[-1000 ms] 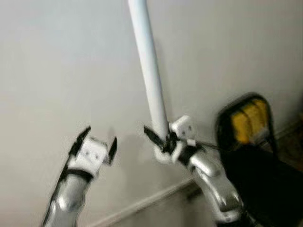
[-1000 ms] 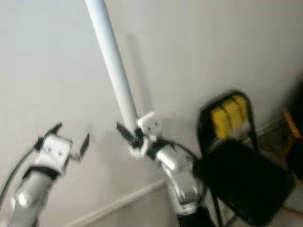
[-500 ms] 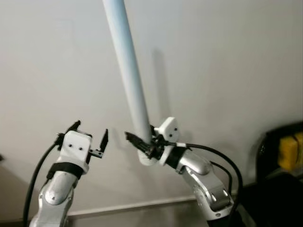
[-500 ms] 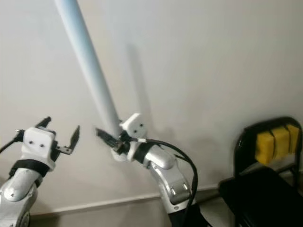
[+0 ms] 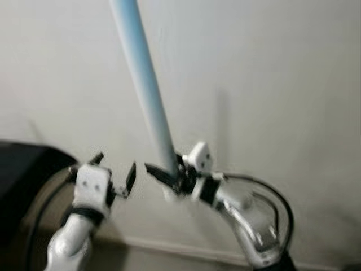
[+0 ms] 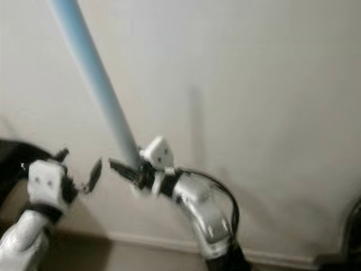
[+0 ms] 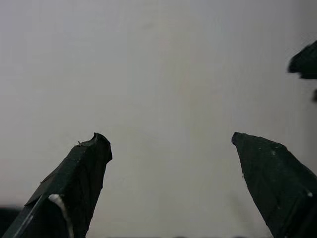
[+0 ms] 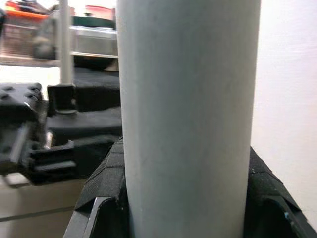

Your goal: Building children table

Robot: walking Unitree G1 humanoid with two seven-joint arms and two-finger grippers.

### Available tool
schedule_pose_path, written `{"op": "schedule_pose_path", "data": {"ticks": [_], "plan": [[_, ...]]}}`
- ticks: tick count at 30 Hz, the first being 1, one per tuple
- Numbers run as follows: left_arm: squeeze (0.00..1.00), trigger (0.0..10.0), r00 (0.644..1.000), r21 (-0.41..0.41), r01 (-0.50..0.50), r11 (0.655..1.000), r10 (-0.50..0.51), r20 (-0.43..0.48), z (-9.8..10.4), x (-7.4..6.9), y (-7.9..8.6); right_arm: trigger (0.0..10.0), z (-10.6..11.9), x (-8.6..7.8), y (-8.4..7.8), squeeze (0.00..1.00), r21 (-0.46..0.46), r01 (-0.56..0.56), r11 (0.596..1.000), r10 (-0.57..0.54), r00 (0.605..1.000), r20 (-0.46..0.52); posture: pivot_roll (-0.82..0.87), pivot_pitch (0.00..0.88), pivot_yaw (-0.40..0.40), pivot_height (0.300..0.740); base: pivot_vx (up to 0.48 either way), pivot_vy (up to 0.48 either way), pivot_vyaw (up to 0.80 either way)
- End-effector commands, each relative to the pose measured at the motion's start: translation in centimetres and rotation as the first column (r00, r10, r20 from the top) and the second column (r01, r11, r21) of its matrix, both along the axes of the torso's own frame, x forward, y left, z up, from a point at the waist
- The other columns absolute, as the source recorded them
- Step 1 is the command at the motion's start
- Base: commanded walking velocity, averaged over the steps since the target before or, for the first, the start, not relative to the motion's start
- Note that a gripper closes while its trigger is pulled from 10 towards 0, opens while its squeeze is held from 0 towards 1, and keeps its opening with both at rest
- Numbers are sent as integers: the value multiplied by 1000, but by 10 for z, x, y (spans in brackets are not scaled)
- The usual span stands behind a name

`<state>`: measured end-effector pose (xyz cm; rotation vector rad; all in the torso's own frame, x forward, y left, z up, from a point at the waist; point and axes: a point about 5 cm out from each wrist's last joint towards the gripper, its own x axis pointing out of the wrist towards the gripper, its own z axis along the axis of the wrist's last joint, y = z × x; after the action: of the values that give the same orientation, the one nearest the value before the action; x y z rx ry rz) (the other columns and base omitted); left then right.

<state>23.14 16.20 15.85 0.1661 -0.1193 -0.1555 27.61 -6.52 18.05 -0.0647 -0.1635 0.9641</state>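
The camera has swung to the left, so the black and yellow chair has slid out of sight and a dark shape now shows at the left edge. The right tool is still clamped on the bottom end of the long pale blue pole. The pole leans up and to the left in front of the white wall. The left tool is raised just beside it, its fingers apart and holding nothing.
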Motion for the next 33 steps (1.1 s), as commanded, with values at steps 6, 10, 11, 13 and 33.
{"op": "schedule_pose_path", "data": {"ticks": [6,10,11,13,33], "plan": [[0,10000,999,-2,33,999,-33,-2,2,6,-3,10000,3,0,1,0,22,17,1000,-17,1000,6,-72,0,-15,740,0,0,800],[0,10000,999,-6,36,999,-36,2,3,7,-1,10000,3,1,2,0,26,22,999,-23,1000,7,-67,0,-18,740,0,0,800],[0,10000,999,-6,36,999,-36,2,3,7,-1,10000,3,1,2,0,26,22,999,-23,1000,7,-67,0,-18,740,0,0,800],[0,10000,999,-30,40,999,-40,4,4,7,0,10000,3,1,3,0,27,19,999,-19,1000,10,-62,0,-16,740,0,0,800],[0,10000,982,-237,189,953,-188,23,16,-3,-13,10000,4,7,6,0,29,-37,999,36,999,9,-11,0,-60,740,0,0,800]]}}
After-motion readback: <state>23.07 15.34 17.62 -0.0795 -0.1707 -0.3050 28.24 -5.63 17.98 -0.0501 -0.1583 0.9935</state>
